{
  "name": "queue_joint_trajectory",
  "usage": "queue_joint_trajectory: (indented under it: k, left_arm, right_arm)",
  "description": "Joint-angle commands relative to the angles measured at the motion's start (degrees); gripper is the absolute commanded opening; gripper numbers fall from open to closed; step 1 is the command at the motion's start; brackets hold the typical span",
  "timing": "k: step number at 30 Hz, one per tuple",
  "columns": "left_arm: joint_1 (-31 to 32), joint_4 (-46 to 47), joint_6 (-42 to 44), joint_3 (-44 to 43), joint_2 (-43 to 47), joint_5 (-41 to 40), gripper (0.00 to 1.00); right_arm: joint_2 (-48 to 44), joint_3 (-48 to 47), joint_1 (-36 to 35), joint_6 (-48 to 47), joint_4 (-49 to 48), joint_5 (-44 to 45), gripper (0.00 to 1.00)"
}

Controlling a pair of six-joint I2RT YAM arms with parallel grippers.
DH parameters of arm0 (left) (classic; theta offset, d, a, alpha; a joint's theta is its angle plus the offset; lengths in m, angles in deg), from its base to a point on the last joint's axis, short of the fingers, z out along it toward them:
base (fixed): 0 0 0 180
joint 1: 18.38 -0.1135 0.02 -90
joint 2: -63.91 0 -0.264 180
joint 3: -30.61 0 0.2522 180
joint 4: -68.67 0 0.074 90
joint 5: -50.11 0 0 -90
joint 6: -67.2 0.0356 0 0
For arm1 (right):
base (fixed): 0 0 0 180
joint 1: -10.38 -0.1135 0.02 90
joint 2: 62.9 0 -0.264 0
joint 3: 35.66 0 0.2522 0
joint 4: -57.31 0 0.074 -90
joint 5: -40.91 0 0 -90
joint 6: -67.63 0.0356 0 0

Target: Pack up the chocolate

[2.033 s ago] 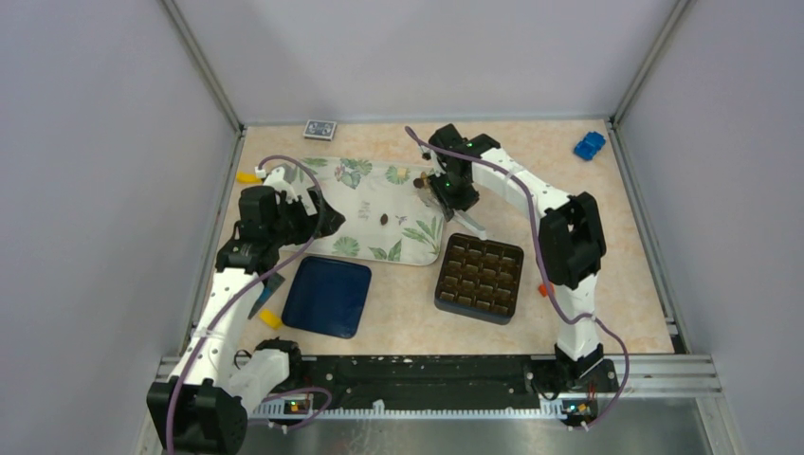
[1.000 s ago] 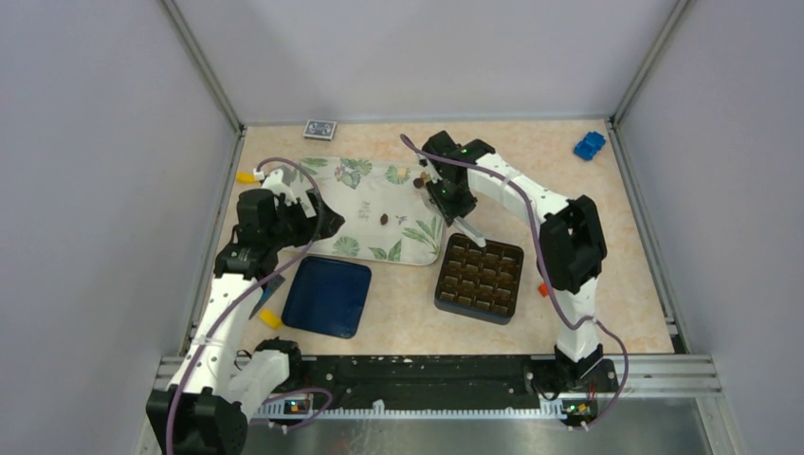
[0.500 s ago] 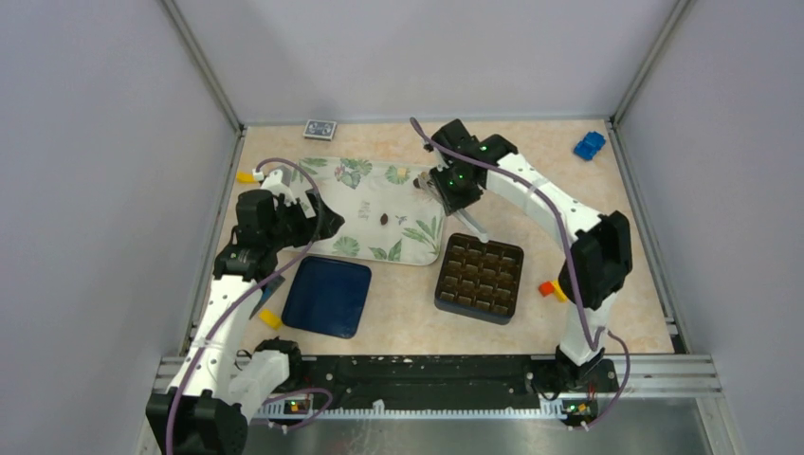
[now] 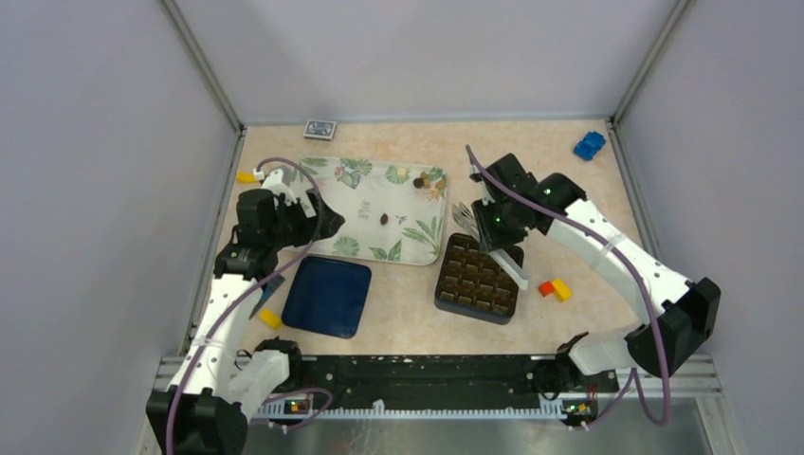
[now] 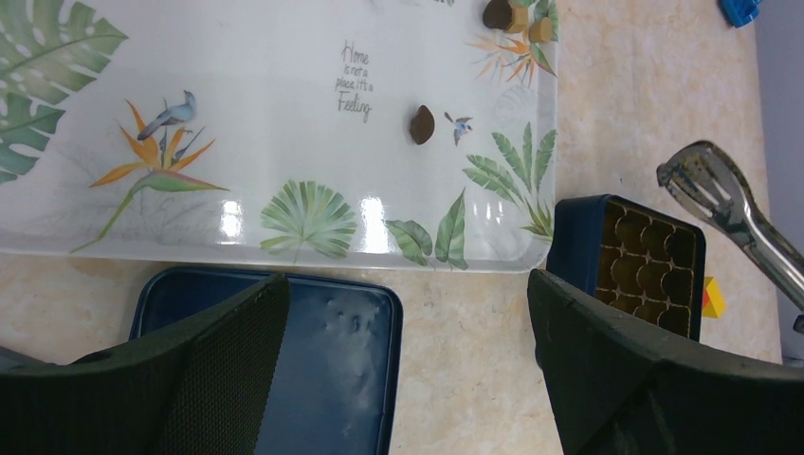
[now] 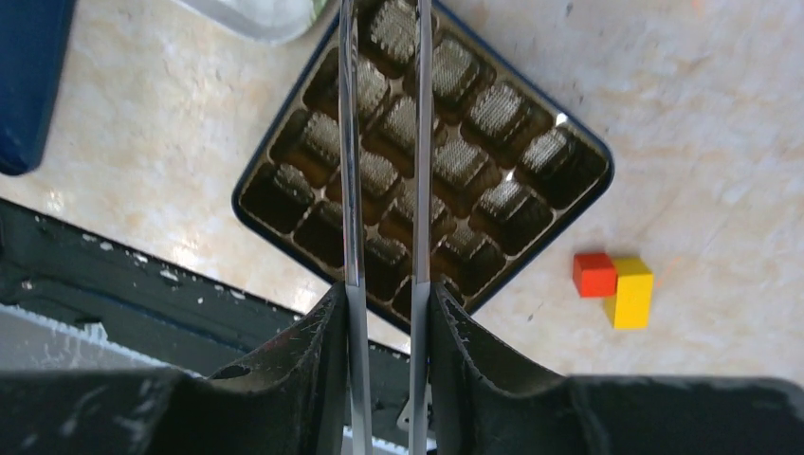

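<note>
One dark chocolate piece [image 4: 383,218] lies mid-tray on the leaf-print tray [image 4: 365,194]. A small cluster of brown and tan pieces [image 4: 420,182] sits at the tray's far right corner. Both also show in the left wrist view, the single piece [image 5: 420,124] and the cluster [image 5: 508,14]. The dark gridded box [image 4: 481,278] stands right of the tray. My right gripper [image 4: 500,230] is shut on metal tongs [image 6: 421,142], held over the box [image 6: 284,180]; the tongs' head [image 5: 706,175] hangs by the box's far edge. My left gripper [image 4: 322,220] is open and empty above the tray's near edge.
A dark blue lid [image 4: 327,296] lies near the tray's front. Red and yellow blocks [image 4: 555,288] sit right of the box. A yellow block [image 4: 270,318] lies left of the lid. A blue toy [image 4: 589,145] and a small card box [image 4: 320,129] lie at the back.
My right arm has swung right and toward the near side, carrying the tongs from the tray's far right corner to above the gridded box. The left arm has barely moved.
</note>
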Motion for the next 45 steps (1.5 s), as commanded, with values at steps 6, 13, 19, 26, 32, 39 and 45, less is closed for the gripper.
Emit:
queue_joint_trajectory:
  k: [6,13,19,26,32,39,45]
  left_arm:
    - [-0.2,2.7,0.9,0.2,0.3,-1.3,0.99]
    - [-0.2,3.6,-0.1,0.8,0.0,-0.4,0.99]
    - [-0.2,3.4,0.1,0.9,0.1,-0.2,0.99]
    - [-0.2,3.8,0.2,1.1,-0.4,0.2,0.99]
    - [-0.2,4.0,0.3,0.5,-1.1,0.6,0.99]
    - [-0.2,4.3,0.2,0.4,-1.6,1.0,0.99]
    - [-0.2,4.4,0.4,0.6,-1.9,2.3,0.99]
  right_arm:
    - [-3.2,7.6,-1.0,3.6,-0.4,-3.4,0.17]
    - [-1.6,8.3,-1.0,2.9,-1.7,-4.1,0.17]
    - [-0.9,8.9,-1.3,2.4,-1.3,-5.3,0.17]
    - [-0.3,9.3,-1.5,2.8,-1.5,-4.6,0.29]
    - [-0.5,8.0,-1.5,2.9,-1.0,-3.8,0.39]
    - [-2.4,3.1,-1.6,2.5,1.0,-2.6,0.23]
    - [-0.5,-4.7,-2.9,1.6,-1.8,-1.2,0.14]
